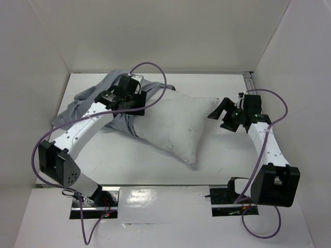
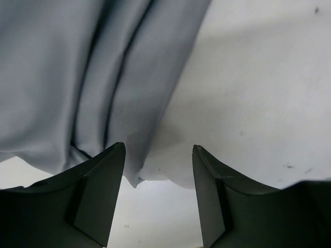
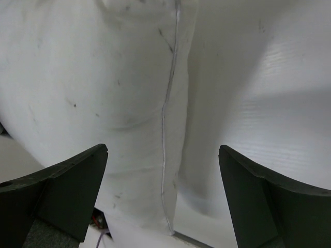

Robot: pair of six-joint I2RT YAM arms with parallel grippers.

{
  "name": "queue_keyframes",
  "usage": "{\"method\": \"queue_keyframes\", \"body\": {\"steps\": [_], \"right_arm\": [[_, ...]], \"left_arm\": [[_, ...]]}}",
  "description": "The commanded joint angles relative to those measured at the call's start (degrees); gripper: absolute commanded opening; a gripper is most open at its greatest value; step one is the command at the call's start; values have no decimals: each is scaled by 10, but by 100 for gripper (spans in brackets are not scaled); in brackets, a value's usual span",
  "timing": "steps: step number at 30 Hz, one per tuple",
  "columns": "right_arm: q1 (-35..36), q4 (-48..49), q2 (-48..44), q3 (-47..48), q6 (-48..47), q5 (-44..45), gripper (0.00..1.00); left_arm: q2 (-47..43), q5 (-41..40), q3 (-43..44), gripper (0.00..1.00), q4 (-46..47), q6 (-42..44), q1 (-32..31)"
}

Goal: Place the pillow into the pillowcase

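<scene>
- While the flat white surface [image 1: 129, 160] carries everything, the large plump white speckled pillow [image 1: 176, 126] takes up its middle, with its long axis running left to right and its right end tilted a little toward the near edge.
- Over the pillow's left end sits the limp, wrinkled mid-grey pillowcase [image 1: 85, 106]. It is bunched there, with the rest trailing off to the far left, so most of the pillow lies bare.
- Hovering at the grey hem where it meets the white fabric, the left gripper [image 1: 135, 106] is the nearer one to the sack's mouth. The left wrist view shows its jaws moderately apart and holding nothing, with the hem lying just beyond them.
- Just beside the pillow's right end, the right gripper [image 1: 221, 116] stands spread wide and empty, the pillow's seam between its jaws in the right wrist view.
- Judging from this, pushing leftward along the long axis from the right end would feed the pillow deeper in.
</scene>
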Motion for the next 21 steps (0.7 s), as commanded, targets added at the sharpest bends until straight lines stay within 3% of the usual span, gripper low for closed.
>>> {"method": "queue_keyframes", "body": {"steps": [1,8,21], "right_arm": [[8,-1,-27,-18,-17,-70,95],[8,-1,-32,-43,-17,-81,97],[25,3,-21,-55,-22,-91,97]], "left_arm": [[-35,-49,8,67,47,-14,-3],[-30,-79,-16,59,47,-14,-8],[5,-68,-16,62,31,-14,-8]]}}
